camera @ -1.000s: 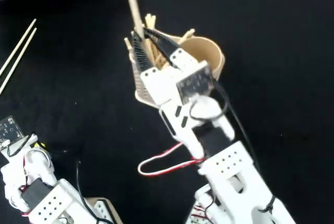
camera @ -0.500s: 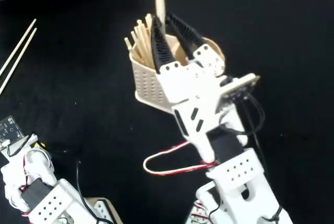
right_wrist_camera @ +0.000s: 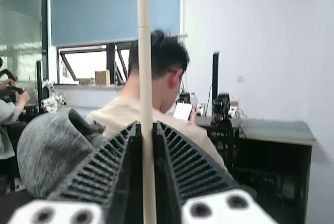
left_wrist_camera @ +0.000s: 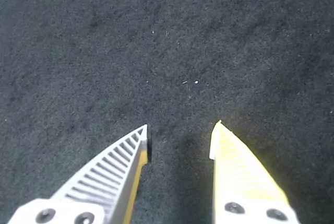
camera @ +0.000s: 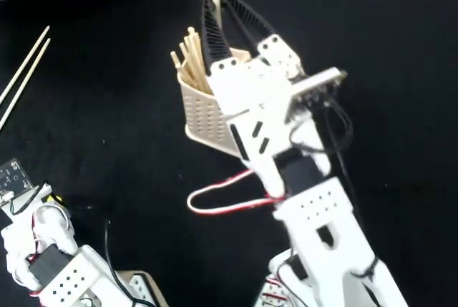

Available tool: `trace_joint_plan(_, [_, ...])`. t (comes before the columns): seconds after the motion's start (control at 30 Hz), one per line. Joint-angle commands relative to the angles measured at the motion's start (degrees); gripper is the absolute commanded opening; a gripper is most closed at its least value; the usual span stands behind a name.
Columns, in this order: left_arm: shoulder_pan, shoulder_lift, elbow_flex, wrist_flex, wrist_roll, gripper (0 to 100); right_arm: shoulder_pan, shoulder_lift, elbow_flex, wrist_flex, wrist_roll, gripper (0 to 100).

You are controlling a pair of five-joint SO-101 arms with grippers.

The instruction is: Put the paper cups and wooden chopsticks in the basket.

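One wooden chopstick (right_wrist_camera: 143, 51) is pinched in the right hand (right_wrist_camera: 146, 126), and that hand has tipped up in the last second. Before, it leaned low over the basket (camera: 204, 117) with the stick slanting to one side. Now its fingers (right_wrist_camera: 112, 156) point up, and the stick stands straight between them and goes well past the tips. The two fingers press together on the stick from both sides, with hardly any gap.

The stick's low end is hidden, so I cannot tell if it is inside the basket yet. I think the stick is being lined up to go down into it. It is not let go yet.

The basket sits just below the right hand. A bunch of chopsticks (camera: 189, 53) already pokes out of it, right beside the hand's fingers.

The left hand (left_wrist_camera: 180, 130) hangs low over the bare black surface (left_wrist_camera: 156, 36). It is partly open and holds nothing.

Two more chopsticks (camera: 25, 71) lie flat on the surface, far off to the side of the right hand. They still need to go in the basket.
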Motion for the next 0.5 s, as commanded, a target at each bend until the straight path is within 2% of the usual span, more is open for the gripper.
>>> trace_joint_plan(0.0, [0.7,-0.4,1.0,-0.8,-0.5,20,2.3,2.6,-2.8,-1.5,-0.4,1.2])
trace_joint_plan(0.27, [0.7,-0.4,1.0,-0.8,-0.5,20,4.3,5.0,3.5,-4.2,-0.4,1.3])
trace_joint_plan(0.47, [1.8,-0.4,1.0,-0.8,-0.5,20,1.6,4.0,2.6,2.9,-0.3,4.4])
